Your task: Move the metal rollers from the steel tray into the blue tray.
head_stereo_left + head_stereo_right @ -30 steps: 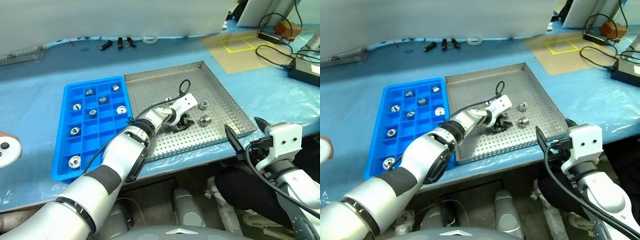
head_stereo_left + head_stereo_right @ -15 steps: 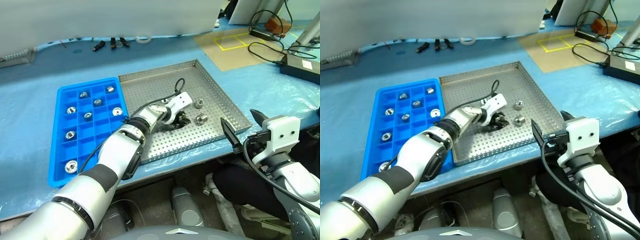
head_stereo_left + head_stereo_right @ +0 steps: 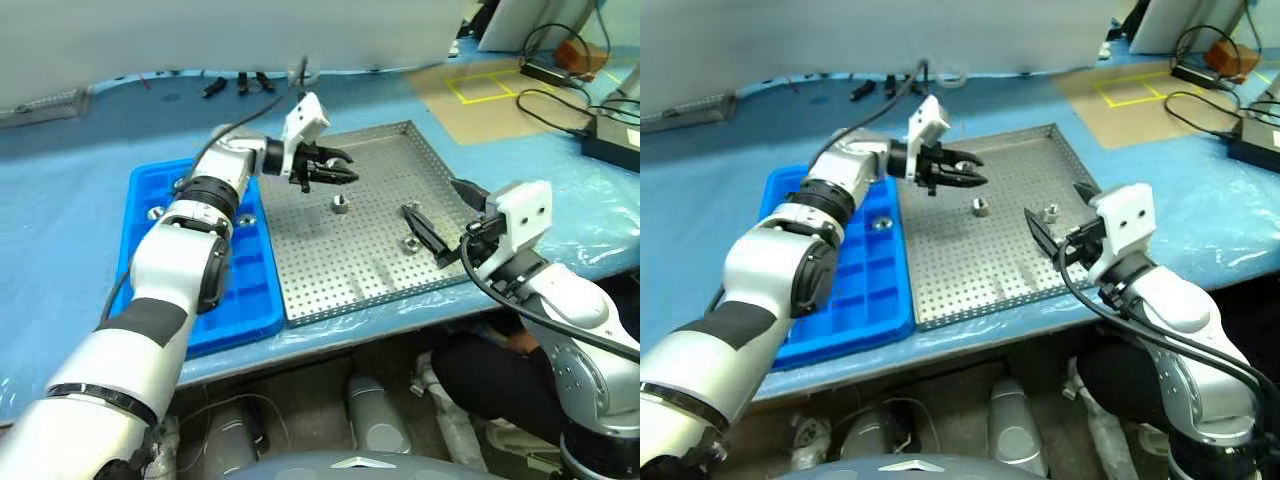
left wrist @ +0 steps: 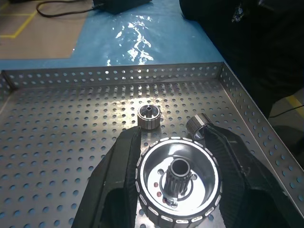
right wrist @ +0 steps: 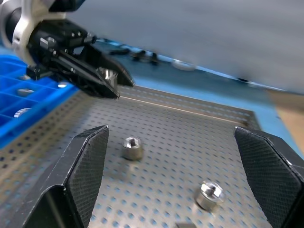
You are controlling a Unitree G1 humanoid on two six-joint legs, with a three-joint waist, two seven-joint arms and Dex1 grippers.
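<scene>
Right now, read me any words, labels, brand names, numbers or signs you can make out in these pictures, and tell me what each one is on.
No readable text on anything in view.
The steel tray, the blue tray and the metal rollers bear no visible lettering.
The yellow outline on the brown sheet is a taped marking, not a word or number.
The left gripper and right gripper show no label.

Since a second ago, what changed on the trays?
The left gripper, which was low on the steel tray floor among the rollers, has lifted toward the tray's far side, shut on a metal roller. The right gripper came in over the tray's near right part, jaws open. Two rollers remain on the tray; the blue tray is unchanged.
</scene>
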